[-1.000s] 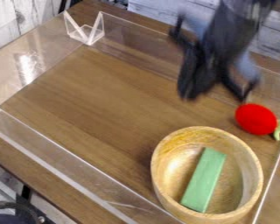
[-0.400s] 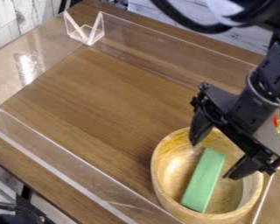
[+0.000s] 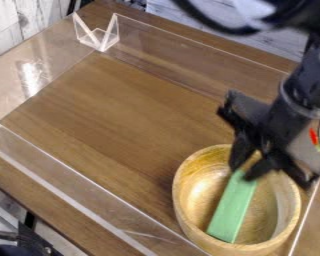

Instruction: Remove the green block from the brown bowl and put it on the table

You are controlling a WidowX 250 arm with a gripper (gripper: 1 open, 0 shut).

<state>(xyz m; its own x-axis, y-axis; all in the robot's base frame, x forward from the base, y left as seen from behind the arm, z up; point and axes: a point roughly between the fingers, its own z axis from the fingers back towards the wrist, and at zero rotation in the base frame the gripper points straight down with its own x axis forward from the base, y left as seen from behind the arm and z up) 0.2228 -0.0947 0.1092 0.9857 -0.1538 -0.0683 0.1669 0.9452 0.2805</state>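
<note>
block (image 3: 238,206): lying slanted inside the bowl (image 3: 190,190), far end poking up under the arm
gripper (image 3: 260,166): reaching down into the bowl's far side, fingers looking nearly closed above the block's far end, kinda blurry though
bowl: sitting at the table's (image 3: 109,110) near right corner

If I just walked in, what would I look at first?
Probably the big black robot gripper reaching down into the brown bowl at the lower right, hovering over the top end of the green block, which lies slanted inside. After that, the wide dark wooden table with clear plastic walls around its edges.
</note>
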